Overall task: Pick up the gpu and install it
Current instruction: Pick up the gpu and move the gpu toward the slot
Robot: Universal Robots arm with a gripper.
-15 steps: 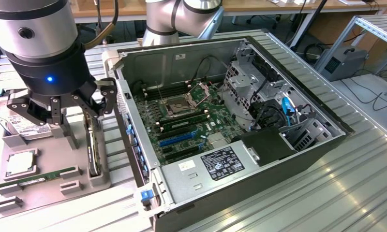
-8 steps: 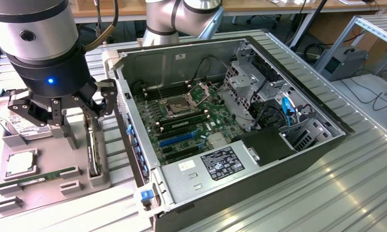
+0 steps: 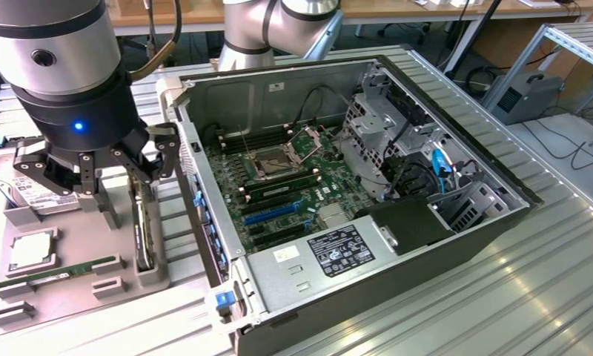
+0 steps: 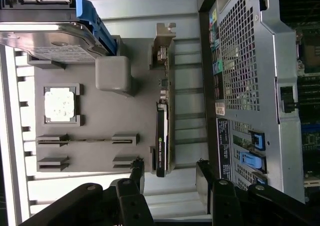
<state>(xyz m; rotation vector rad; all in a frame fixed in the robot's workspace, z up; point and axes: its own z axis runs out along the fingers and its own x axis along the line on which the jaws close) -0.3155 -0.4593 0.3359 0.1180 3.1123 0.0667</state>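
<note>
The black end effector (image 4: 170,168) hangs wide open and empty above the grey plastic tray (image 4: 90,151). The slim dark gpu card (image 4: 162,136) stands on edge along that tray's side.

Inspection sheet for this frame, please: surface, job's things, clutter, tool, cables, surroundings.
Surface: ribbed metal table carrying a grey tray and an open computer case.
Job's things: gpu stands on edge in the tray beside the case, not yet picked up.
Clutter: hard drive, processor and memory stick in the tray.
Tool: tool open, hovering over the gpu's end, no contact visible.
Cables: blue cable inside the case; loose cables beyond the table at the exterior view's right.
Surroundings: grey box behind.
</note>
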